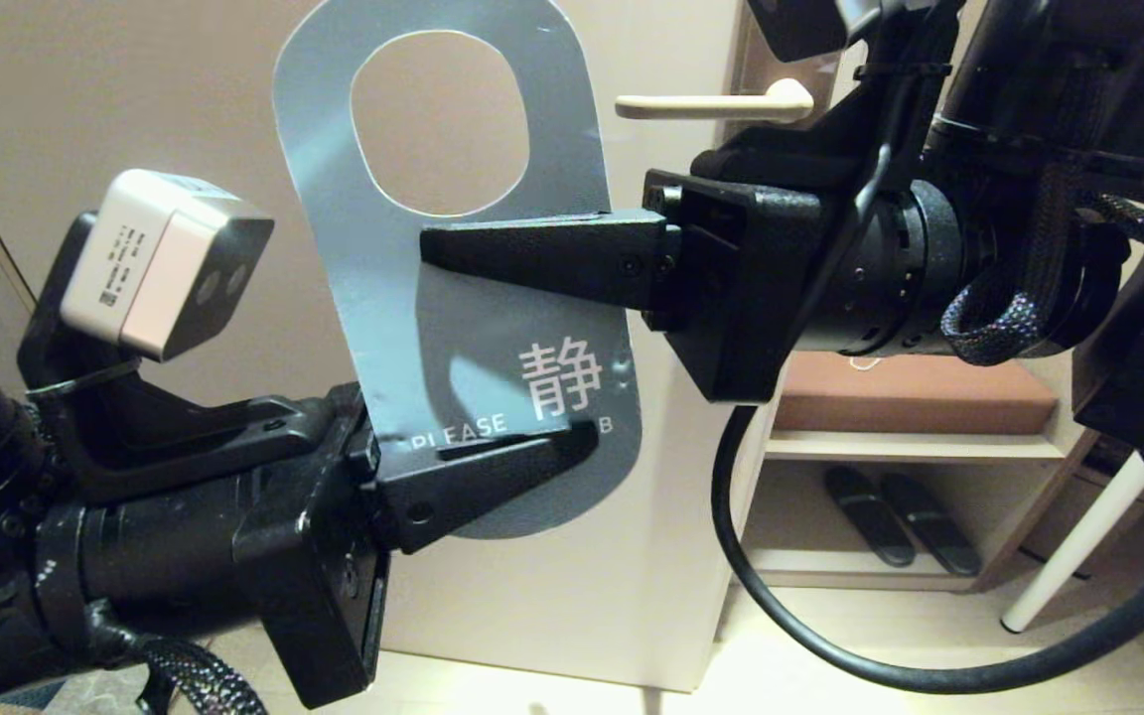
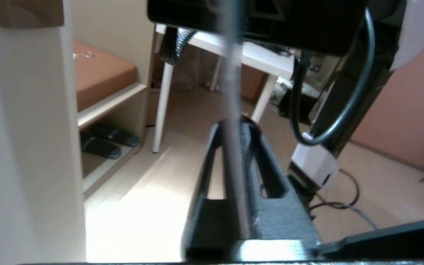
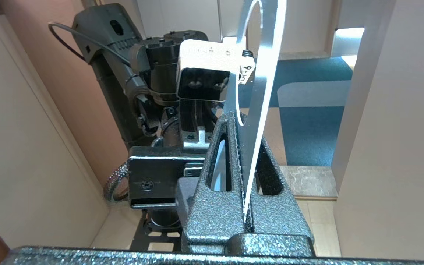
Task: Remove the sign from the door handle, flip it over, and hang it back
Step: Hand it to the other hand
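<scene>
The sign is off the door handle and held upright in front of the door, left of the handle, with its grey-blue side and oval hole facing me. My left gripper is shut on the lower part of the sign's left edge, and the card shows edge-on between its fingers in the left wrist view. My right gripper reaches in from the right and is shut on the sign just below the hole. In the right wrist view the card is clamped between that gripper's jaws.
The beige door panel stands right behind the sign. To the right is an open shelf with a brown cushion and dark slippers below. A white table leg and a black cable are at the lower right.
</scene>
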